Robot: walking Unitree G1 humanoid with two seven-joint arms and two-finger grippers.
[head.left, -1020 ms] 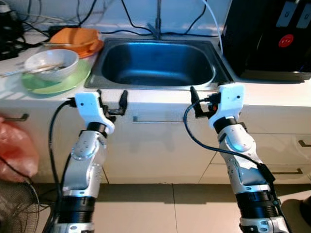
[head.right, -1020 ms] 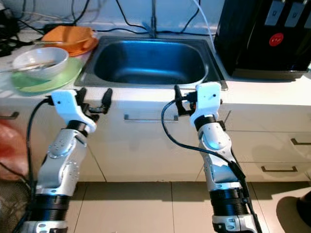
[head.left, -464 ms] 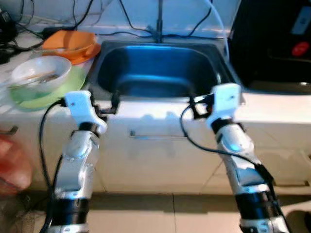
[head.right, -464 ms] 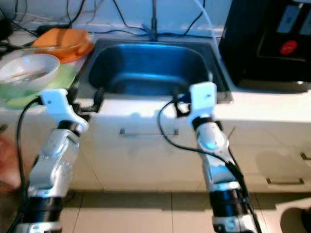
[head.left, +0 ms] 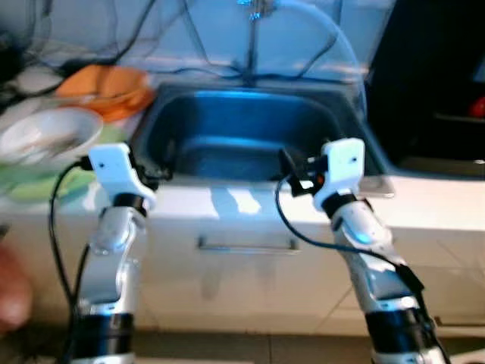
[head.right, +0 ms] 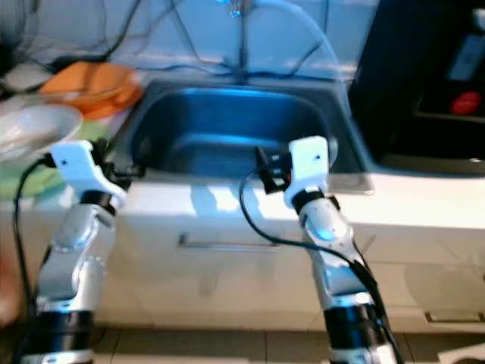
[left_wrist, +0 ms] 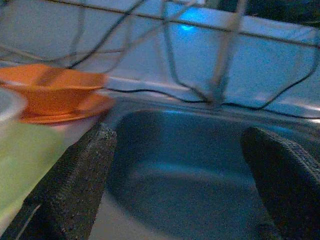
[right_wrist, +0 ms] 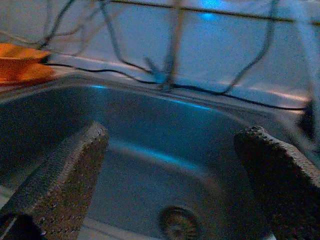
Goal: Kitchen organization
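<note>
Hovering wide and empty at the sink's (head.left: 250, 136) near edge, the left pincer (head.left: 157, 163) and right pincer (head.left: 292, 173) seemed aimed across the basin.

head stereo pair looks forward and down from above counter (head.left: 227, 205), both eyes sharing sink (head.left: 250, 136), both arms, orange dish (head.left: 106, 87). wrist views sit low, close at sink's front edge, facing across basin toward back wall; both share faucet (right_wrist: 172, 45).
</note>
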